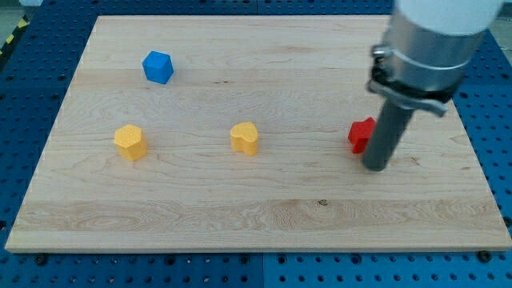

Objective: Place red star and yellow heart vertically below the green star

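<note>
wooden worktop [264,216] on a blue perforated base. my tip [375,166] rests on the worktop at the view's right, touching or just beside the right side of the red star [361,135]; the rod hides part of that block, so contact is likely but not certain. there is no gripper on this arm, only the rod, so nothing is held and no open or closed state applies.

other blocks: a yellow heart [245,138] near the middle, level with the red star and well apart from it; a second yellow block [130,142] at the view's left, shape unclear, possibly a hexagon; a blue cube [158,66] toward the view's top left.

the green star named in the task does not show anywhere; it may sit behind the arm at the view's top right, cannot tell.

judgement: the tip stands on the star's right because a push from that side would slide it toward the view's left. neither task block looks placed yet, and with the reference block unseen, progress reads as early.
</note>
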Robot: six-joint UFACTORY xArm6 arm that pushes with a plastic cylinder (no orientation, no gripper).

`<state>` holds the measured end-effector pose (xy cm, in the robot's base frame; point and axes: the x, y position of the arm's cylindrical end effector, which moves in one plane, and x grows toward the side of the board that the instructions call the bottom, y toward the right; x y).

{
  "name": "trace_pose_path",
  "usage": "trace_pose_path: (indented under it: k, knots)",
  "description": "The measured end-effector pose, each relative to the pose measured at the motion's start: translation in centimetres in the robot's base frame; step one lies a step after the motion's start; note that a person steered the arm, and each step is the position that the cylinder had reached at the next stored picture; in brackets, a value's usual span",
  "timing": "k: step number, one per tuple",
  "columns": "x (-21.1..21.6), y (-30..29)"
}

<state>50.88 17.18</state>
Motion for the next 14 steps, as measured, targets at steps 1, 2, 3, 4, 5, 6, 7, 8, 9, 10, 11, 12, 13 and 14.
trace_pose_path:
  k: [1, 2, 3, 4, 5, 6, 7, 8, 9, 10, 11, 12, 13, 14]
  knots:
    - [-0.8, 1.2]
    - [4.1, -3.0]
    - [4.9, -8.5]
    - [3.5, -11.2]
    - [0.3, -11.1]
    - [-0.9, -8.1]
    - [-2.2, -3.1]
    - [-3.5, 2.4]
    - [-4.2, 6.0]
    - [-3.1, 5.3]
    - [0.5, 0.7]
    - [0.7, -5.8]
    - [-2.0, -11.8]
    - [-5.1, -17.4]
